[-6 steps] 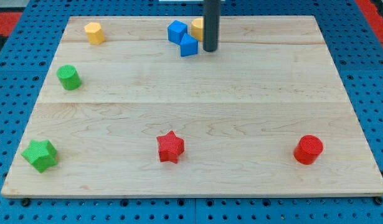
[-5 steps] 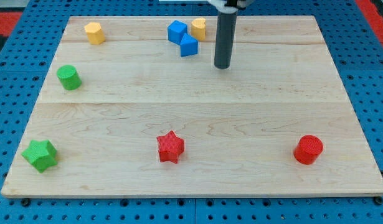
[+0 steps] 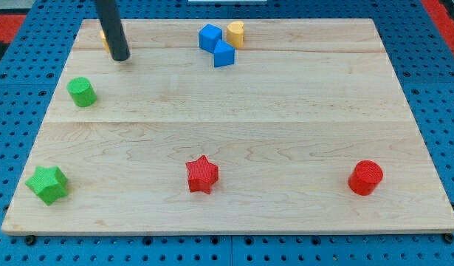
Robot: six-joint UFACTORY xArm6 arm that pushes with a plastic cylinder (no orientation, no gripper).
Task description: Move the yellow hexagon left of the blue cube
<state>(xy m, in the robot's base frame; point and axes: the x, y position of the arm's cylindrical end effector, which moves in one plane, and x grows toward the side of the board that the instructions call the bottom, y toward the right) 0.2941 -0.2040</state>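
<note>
So my tip is moving near the desk's top-left corner. The rod's covering nearly all of the yellow hexagon, which just peeks out on its left. No gripper here, just a rod. The blue cube sits well off to the view's right.

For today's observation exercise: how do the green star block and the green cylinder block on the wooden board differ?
Shape: the green star block has points, while the green cylinder block is round with a flat top. Place: the star sits at the view's bottom-left corner; the cylinder sits higher up the left side, nearer my tip. Size: the star looks wider. Both are green and stand alone, touching nothing.
</note>
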